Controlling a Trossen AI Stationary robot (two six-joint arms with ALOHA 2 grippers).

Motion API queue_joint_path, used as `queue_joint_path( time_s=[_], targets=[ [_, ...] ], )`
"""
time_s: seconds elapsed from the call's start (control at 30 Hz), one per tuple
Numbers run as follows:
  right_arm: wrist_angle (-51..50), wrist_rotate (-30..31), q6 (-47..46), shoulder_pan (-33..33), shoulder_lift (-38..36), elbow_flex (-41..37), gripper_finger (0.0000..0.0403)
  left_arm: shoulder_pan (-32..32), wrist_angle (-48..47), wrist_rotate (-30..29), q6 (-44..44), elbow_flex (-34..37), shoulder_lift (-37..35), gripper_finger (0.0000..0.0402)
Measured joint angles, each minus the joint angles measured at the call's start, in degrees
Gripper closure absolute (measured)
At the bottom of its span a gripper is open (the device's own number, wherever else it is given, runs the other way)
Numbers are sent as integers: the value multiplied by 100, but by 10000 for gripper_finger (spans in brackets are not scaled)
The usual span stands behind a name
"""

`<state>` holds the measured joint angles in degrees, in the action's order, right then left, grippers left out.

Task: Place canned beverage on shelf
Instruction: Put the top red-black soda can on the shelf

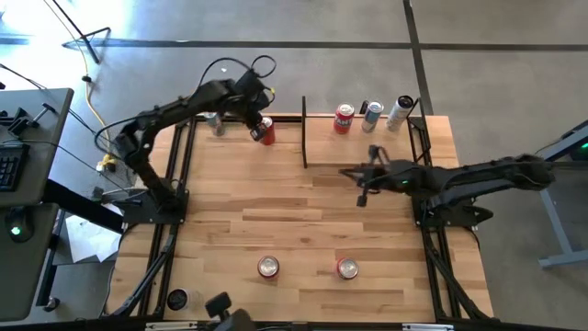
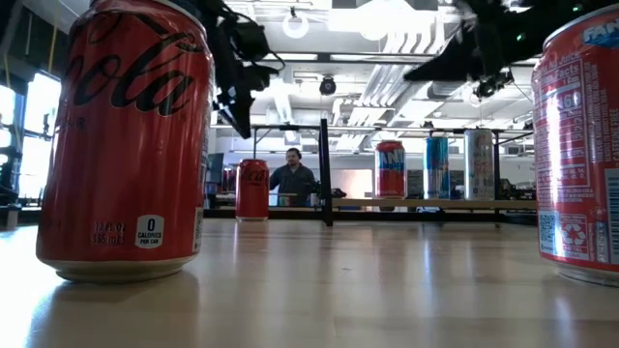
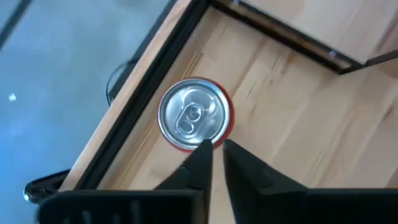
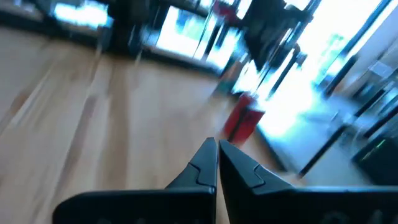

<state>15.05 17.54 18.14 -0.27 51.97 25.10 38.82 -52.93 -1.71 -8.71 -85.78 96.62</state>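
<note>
A red can (image 1: 267,131) stands upright on the table at the far edge, left of the shelf's upright black divider (image 1: 304,142). My left gripper (image 3: 215,155) hangs shut just above this can's silver top (image 3: 194,115). In the low view there is a gap between the gripper (image 2: 240,121) and the can (image 2: 252,188). The shelf (image 1: 367,152) carries a red can (image 1: 344,118), a blue-white can (image 1: 371,115) and a tall silver can (image 1: 401,112). My right gripper (image 4: 217,149) is shut and empty above the table in front of the shelf (image 1: 362,188).
Two red cans (image 1: 267,267) (image 1: 347,268) stand near the table's front edge and fill the low view's sides (image 2: 126,145) (image 2: 580,145). A silver can (image 1: 215,122) stands at the far left. A person (image 2: 293,179) sits beyond the table.
</note>
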Motion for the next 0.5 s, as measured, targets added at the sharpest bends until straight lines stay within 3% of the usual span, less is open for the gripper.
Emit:
queue_joint_path(
  time_s=[0.23, 0.5],
  targets=[
    [-23, -22, 442, -167, -1027, -70, 403, -2, -917, -33, 373, -1079, 855, 258],
    [-253, -210, 626, -165, -992, -72, 403, -4, -1264, -44, 824, -1787, 1436, 129]
  ],
)
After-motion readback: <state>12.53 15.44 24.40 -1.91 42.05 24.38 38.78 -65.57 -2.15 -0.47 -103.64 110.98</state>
